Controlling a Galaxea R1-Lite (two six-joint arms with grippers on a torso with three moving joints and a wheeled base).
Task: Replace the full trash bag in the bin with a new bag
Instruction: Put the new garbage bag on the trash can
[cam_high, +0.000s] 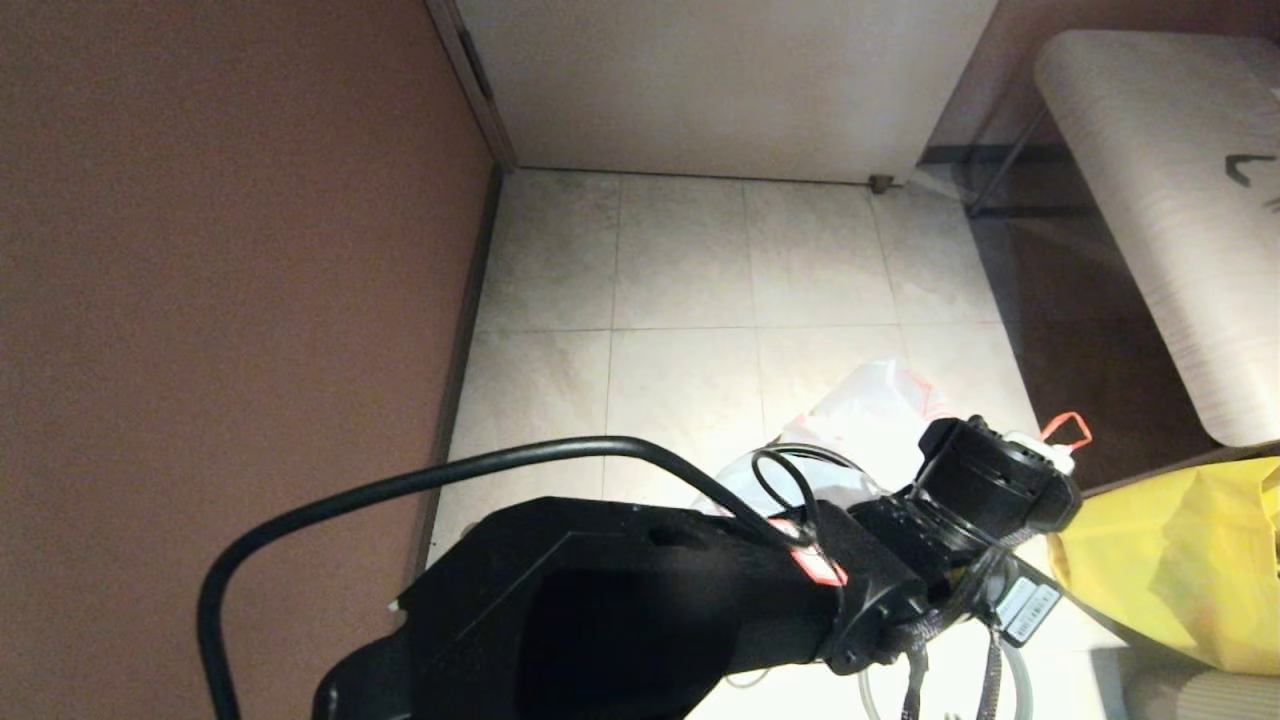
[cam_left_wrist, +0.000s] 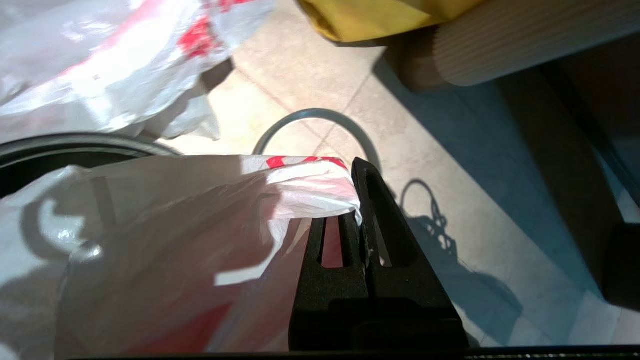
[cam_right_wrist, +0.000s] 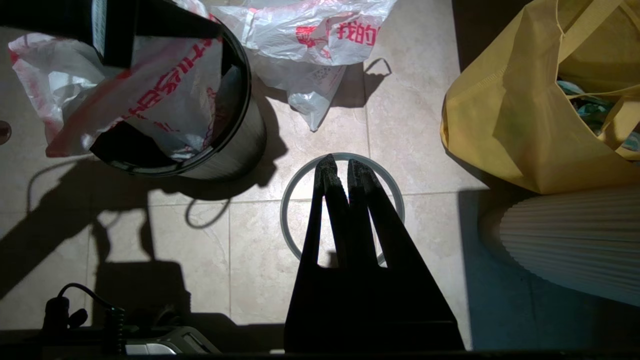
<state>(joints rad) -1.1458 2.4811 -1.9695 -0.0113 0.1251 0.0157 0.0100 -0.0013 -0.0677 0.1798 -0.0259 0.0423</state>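
Note:
The black bin (cam_right_wrist: 240, 145) stands on the tiled floor, with the limp new bag (cam_right_wrist: 165, 95) draped in and over its mouth. My left gripper (cam_left_wrist: 352, 200) is shut on that bag's red-striped hem (cam_left_wrist: 305, 161), just past the bin's edge (cam_left_wrist: 60, 142). In the head view my left arm (cam_high: 640, 590) hides the bin. The full trash bag (cam_right_wrist: 310, 35) lies on the floor behind the bin. The bin's grey hoop (cam_right_wrist: 283, 208) lies loose on the tiles beside it. My right gripper (cam_right_wrist: 339, 165) hangs above the hoop, shut and holding nothing.
A big yellow bag (cam_right_wrist: 505, 110) with things in it sits by the hoop, beside a ribbed cream object (cam_right_wrist: 565, 250). A brown wall (cam_high: 230, 250) runs along my left. A cream bench (cam_high: 1150, 180) stands at far right.

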